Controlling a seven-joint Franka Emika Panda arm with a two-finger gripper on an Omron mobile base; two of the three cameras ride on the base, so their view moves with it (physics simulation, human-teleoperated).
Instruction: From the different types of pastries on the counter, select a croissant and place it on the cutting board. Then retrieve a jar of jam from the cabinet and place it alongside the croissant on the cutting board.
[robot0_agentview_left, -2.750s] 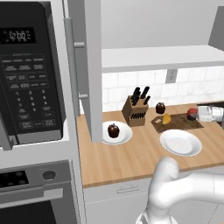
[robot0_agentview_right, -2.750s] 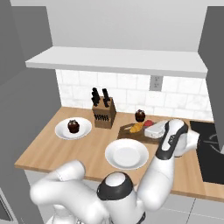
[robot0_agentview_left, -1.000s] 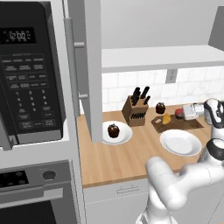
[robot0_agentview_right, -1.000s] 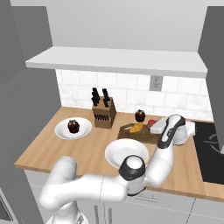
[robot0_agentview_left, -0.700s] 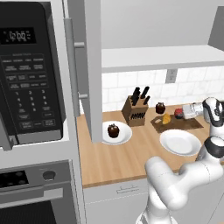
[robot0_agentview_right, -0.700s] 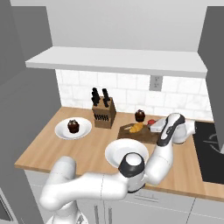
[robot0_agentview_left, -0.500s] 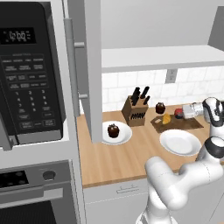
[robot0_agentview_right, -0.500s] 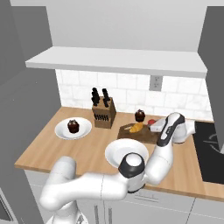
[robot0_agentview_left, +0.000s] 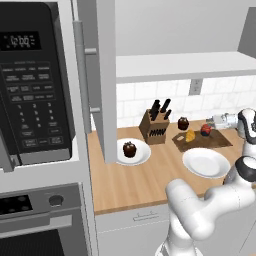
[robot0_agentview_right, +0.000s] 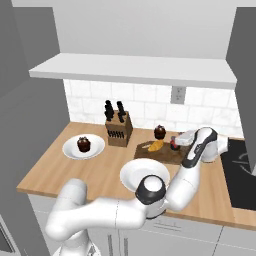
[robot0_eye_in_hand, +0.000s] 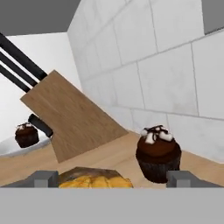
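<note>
the croissant (robot0_agentview_left: 190, 135) lies on the board (robot0_agentview_left: 218, 142), so step 1 looks done, and the jar (robot0_agentview_left: 205, 130) sits on the board just beside the croissant, toward the gripper (robot0_agentview_left: 212, 121). the gripper hangs right at the jar on the side away from the knife block (robot0_agentview_left: 154, 131), low and level, rising away after setting the jar down; its tips in the hand view stand wide apart, and they do not grip the jar. 1 muffin (robot0_agentview_left: 183, 123) stands just behind the board, near the wall, and another sits on a plate (robot0_agentview_left: 141, 154) beyond the block, both left alone as the wrong pastries.

The jaws don't grip the jam jar (robot0_agentview_right: 174, 143); they're wide open. Croissant (robot0_eye_in_hand: 95, 180) bottom cut off in my hand view.
</note>
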